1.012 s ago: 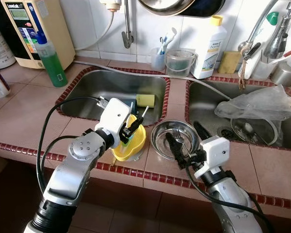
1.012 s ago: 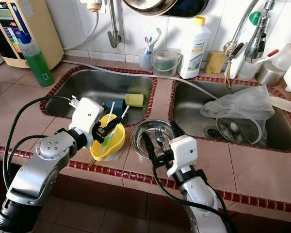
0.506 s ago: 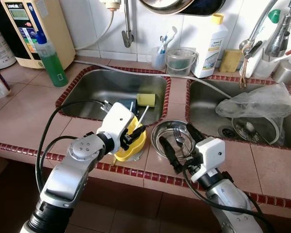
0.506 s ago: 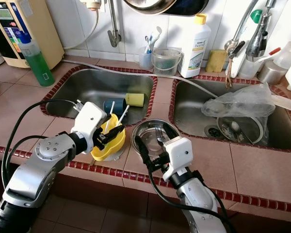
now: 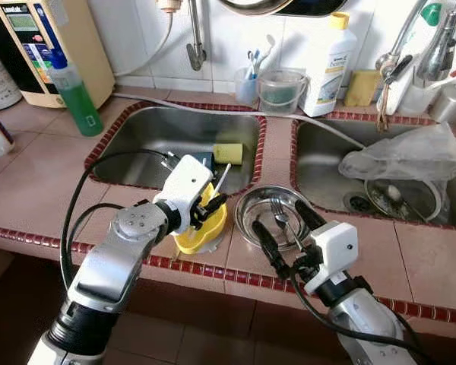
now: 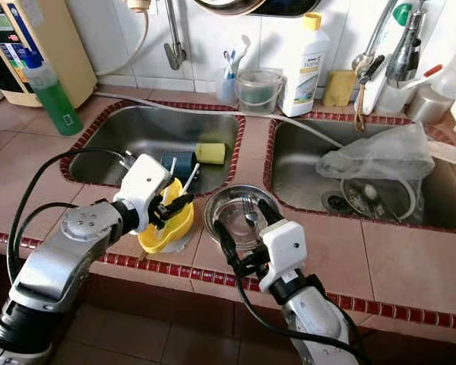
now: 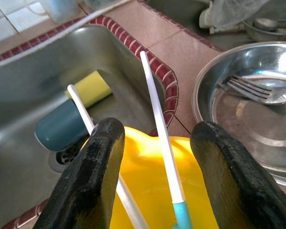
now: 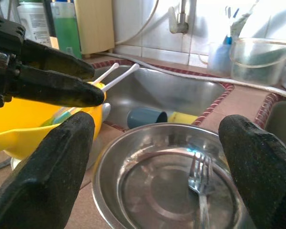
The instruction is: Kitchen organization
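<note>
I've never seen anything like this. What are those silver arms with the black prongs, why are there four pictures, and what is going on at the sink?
It is a walking house robot. Two pictures come from cameras on its head, looking down at a tiled counter with two sinks. The other two come from cameras on its wrists, looking along its black fingers. The left gripper has its fingers open around a yellow bowl holding two white sticks. The right gripper is open at a steel bowl with a fork in it. Neither gripper holds anything. In the left sink lie a blue cup and a yellow cup.
</note>
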You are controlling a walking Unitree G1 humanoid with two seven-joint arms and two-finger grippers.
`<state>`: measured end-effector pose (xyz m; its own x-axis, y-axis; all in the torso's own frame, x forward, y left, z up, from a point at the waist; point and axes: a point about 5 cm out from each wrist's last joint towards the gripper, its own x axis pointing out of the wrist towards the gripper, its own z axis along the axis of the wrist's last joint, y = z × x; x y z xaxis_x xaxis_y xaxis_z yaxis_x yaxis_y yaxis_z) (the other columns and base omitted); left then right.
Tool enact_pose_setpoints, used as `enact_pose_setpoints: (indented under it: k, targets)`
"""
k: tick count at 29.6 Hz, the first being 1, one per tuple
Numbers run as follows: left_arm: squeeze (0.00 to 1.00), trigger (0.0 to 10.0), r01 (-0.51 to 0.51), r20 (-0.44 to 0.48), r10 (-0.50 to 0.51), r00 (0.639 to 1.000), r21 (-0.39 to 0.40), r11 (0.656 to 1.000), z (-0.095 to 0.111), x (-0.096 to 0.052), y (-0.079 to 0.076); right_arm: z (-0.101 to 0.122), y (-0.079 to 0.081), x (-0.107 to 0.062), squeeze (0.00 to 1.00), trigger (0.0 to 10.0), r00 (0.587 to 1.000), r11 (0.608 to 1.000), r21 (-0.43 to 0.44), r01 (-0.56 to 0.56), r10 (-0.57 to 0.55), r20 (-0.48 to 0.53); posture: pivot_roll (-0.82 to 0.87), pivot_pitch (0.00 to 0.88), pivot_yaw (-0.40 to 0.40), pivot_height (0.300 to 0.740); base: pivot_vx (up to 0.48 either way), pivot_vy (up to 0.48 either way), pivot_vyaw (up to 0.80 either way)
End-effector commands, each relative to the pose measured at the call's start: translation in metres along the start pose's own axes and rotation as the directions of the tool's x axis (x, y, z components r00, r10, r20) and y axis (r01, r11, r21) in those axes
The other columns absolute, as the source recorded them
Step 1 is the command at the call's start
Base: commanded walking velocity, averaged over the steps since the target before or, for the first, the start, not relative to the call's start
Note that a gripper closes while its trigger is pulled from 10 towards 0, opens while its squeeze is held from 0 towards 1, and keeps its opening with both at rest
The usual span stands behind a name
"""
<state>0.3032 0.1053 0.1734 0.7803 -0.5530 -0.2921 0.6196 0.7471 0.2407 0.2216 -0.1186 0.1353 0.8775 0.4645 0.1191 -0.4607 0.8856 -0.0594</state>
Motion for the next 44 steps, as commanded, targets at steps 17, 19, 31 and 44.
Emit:
enact_pose_setpoints:
  k: [17, 19, 31, 44]
  targets:
    - [0.0, 10.0, -0.033, -0.047, 0.035, 0.998, 0.044, 0.998, 0.001, -0.001, 0.014, 0.003, 0.004, -0.002, 0.0, 10.0, 1.0, 1.0, 0.012, 0.011, -0.011, -0.003, -0.08, 0.1, 0.092, 0.74, 0.0, 0.0, 0.0]
    - [0.0, 10.0, -0.036, -0.044, 0.038, 0.998, 0.049, 0.998, 0.002, -0.004, 0.017, 0.003, 0.004, -0.001, 0.0, 10.0, 1.0, 1.0, 0.009, 0.005, -0.005, -0.002, -0.07, 0.099, 0.089, 0.74, 0.0, 0.0, 0.0]
    - [0.0, 10.0, -0.061, -0.046, 0.063, 0.997, 0.046, 0.997, 0.004, -0.017, 0.034, 0.002, 0.004, 0.0, 0.0, 10.0, 1.0, 1.0, 0.004, -0.011, 0.011, -0.004, -0.06, 0.098, 0.076, 0.74, 0.0, 0.0, 0.0]
    - [0.0, 10.0, 0.019, 0.005, -0.019, 1.0, -0.079, 0.997, 0.019, -0.005, 0.008, 0.002, 0.004, 0.003, 0.0, 10.0, 1.0, 1.0, 0.0, -0.015, 0.015, -0.001, -0.07, 0.089, 0.08, 0.74, 0.0, 0.0, 0.0]
